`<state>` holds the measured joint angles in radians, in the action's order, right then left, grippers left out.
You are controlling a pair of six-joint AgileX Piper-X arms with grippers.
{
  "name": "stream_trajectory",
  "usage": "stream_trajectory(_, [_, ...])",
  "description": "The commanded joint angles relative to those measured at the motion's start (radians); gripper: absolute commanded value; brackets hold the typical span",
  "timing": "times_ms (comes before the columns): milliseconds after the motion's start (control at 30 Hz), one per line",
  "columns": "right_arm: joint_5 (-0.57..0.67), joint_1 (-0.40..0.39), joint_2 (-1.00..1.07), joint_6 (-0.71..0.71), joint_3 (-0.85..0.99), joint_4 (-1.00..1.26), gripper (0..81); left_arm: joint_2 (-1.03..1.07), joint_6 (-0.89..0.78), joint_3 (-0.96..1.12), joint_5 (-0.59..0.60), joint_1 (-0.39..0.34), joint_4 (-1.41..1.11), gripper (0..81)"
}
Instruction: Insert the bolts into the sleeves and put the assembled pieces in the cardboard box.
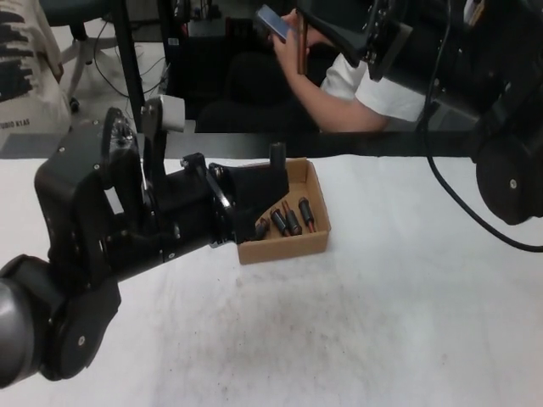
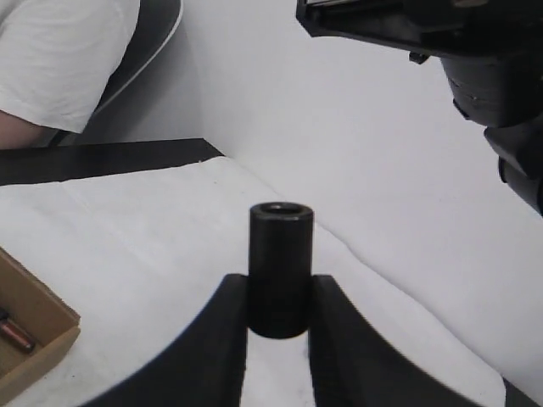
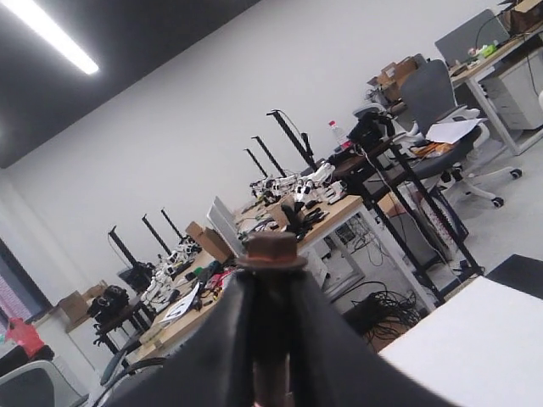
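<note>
My left gripper is shut on a black sleeve, held upright with its open bore facing up. In the high view that sleeve is held up above the cardboard box, which holds several dark assembled pieces. My right gripper is shut on a copper-coloured bolt, head outward. That bolt hangs high above the bench, well above the sleeve and the box. The right arm looms over the sleeve in the left wrist view.
A white cloth covers the bench, with open room in front and to the right of the box. A black cable drapes down at the right. A box corner shows in the left wrist view.
</note>
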<state>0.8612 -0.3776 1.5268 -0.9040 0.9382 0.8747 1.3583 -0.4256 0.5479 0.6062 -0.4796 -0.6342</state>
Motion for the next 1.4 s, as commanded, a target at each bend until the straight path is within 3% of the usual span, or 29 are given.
stream_trajectory(0, [0.014,-0.019,-0.021,-0.002,0.013,0.02,0.8,0.004,0.018,-0.001,-0.023,-0.002,-0.005,0.3])
stream_trajectory(300, [0.046,-0.068,-0.021,-0.004,0.013,0.015,0.8,0.009,0.064,-0.001,-0.051,-0.002,-0.01,0.3])
stream_trajectory(433, [0.087,-0.069,-0.021,0.081,0.013,-0.114,0.8,0.009,0.064,0.016,-0.042,0.0,-0.012,0.3])
stream_trajectory(800, [0.054,-0.048,-0.021,0.259,0.013,-0.29,0.8,-0.022,0.067,0.025,-0.022,0.0,-0.012,0.3])
stream_trajectory(1367, [0.0,-0.048,-0.021,0.294,0.013,-0.287,0.8,-0.038,0.074,0.025,0.033,-0.002,-0.006,0.3])
